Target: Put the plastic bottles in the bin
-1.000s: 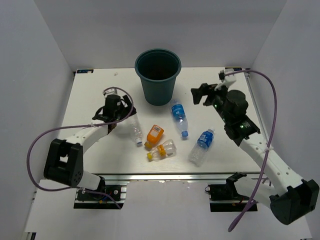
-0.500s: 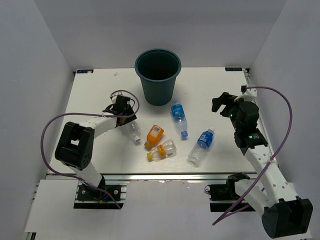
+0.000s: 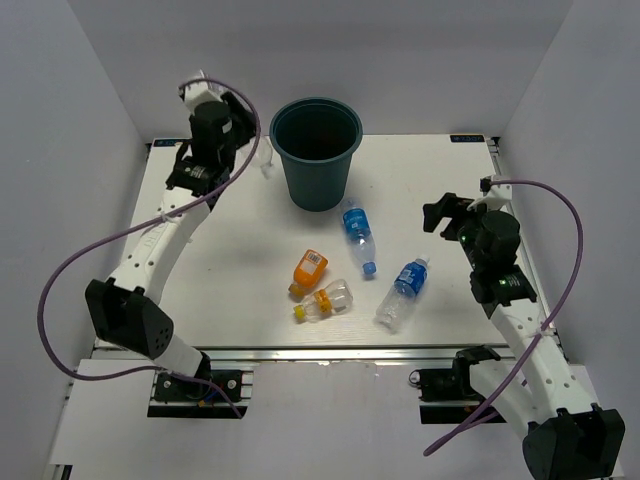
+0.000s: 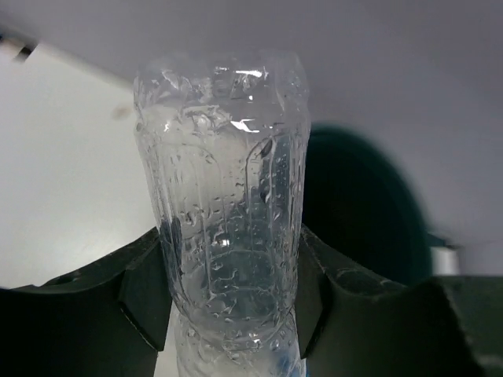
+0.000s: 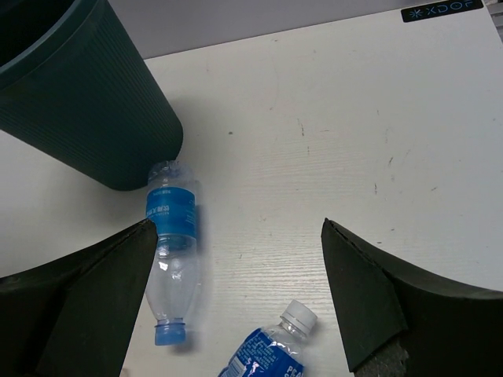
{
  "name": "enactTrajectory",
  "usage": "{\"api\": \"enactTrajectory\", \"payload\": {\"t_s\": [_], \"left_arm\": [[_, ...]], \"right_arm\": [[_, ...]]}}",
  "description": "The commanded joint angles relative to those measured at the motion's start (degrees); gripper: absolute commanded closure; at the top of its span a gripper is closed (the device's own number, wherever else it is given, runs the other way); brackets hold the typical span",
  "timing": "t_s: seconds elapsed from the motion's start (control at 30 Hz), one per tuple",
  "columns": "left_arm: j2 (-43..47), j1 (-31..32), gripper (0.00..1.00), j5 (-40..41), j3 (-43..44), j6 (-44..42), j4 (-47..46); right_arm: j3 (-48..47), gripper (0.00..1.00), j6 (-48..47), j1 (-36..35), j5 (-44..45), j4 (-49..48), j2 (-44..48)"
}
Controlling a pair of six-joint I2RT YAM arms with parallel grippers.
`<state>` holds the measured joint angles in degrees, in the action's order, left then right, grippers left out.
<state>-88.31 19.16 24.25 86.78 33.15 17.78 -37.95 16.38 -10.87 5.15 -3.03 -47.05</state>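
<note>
Beside bin (image 3: 316, 186) rim, left claw (image 4: 228, 302) now raised off tabletop (image 3: 230, 275), pinching clear bottle (image 4: 224, 196); drop likely next. Right claw (image 5: 236, 263) spread, empty, pulled back.

The table (image 3: 230, 240) is lit brightly and evenly from above, and in the top view it is almost washed out to white. Only a faint, soft shadow is seen around the base of the bin (image 3: 315, 150). In the left wrist view the clear bottle (image 4: 224, 236) in front of the bin is sharp and small white glare spots are seen on it, while the bin behind is blurred. In the right wrist view the table beside the bin is rendered sharply.
</note>
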Motion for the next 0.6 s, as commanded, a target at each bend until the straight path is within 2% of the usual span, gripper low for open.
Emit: {"api": "enactTrajectory", "payload": {"t_s": [0.0, 0.1, 0.23, 0.3, 0.43, 0.47, 0.53, 0.57], "left_arm": [[1.7, 0.1, 0.61, -9.3, 5.7, -4.0, -12.1], [-1.9, 0.2, 0.53, -15.0, 9.2, -4.8, -21.3], [-12.6, 1.1, 0.51, -18.2, 18.7, -5.2, -25.2], [-16.6, 1.9, 0.5, -17.5, 22.7, -6.3, -25.3], [-29.1, 3.6, 0.48, -14.8, 39.1, -7.2, -18.2], [-31.5, 3.7, 0.46, -14.8, 46.1, -6.8, -15.4], [-34.5, 3.7, 0.25, -15.0, 49.0, -6.4, -13.0], [-34.7, 3.7, 0.12, -15.2, 47.4, -6.4, -13.4]], "right_arm": [[0.3, 0.11, -1.3, 0.4, -2.0, -2.5, 0.6], [0.0, 0.11, -2.3, 0.3, -2.3, -2.2, 0.1], [0.8, 0.11, -2.4, 0.3, -1.9, -3.1, 0.2], [1.2, 0.11, -2.1, 0.3, -3.9, -4.1, 0.2], [0.7, 0.11, -0.9, 0.4, -7.9, -3.7, -0.5], [0.5, 0.11, -0.5, 0.4, -8.3, -3.3, -0.7], [0.3, 0.11, 0.2, 0.4, -8.8, -2.1, -0.8], [0.4, 0.11, 0.5, 0.5, -8.7, -1.7, -0.9]]}}
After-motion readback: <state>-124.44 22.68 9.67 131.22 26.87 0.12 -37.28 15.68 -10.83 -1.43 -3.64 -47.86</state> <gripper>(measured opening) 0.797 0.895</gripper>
